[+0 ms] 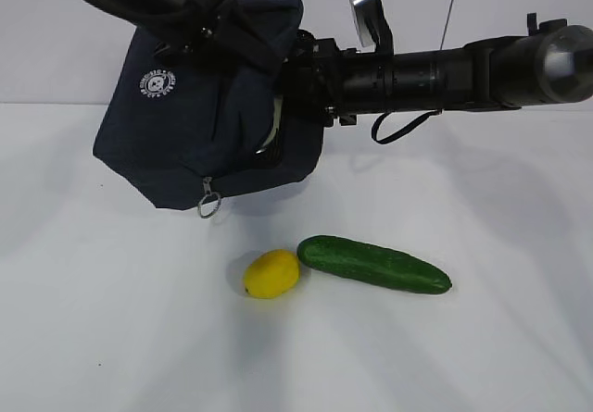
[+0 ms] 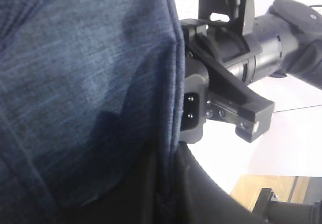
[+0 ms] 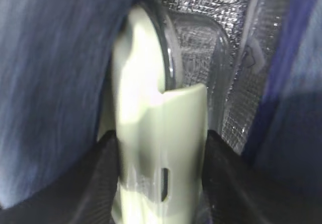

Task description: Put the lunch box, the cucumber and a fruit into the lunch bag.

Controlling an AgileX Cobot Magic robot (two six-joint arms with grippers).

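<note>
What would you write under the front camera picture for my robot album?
Two robot arms tip up the navy lunch bag to slide the lunch box in, while the lemon and cucumber wait below.

My right arm (image 1: 435,79) is matte black, ribbed, grey-capped at the elbow, with a looping black cable (image 1: 400,127).

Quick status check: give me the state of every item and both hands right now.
lunch bag: resting on the table, tilted, mouth open toward the right arm.
lunch box: partway inside the bag, clamped edge-on.
cucumber: lying on the table, untouched.
fruit: on the table, touching the cucumber's end.
right hand: shut on the lunch box.
left hand: shut on the bag's rim.
</note>
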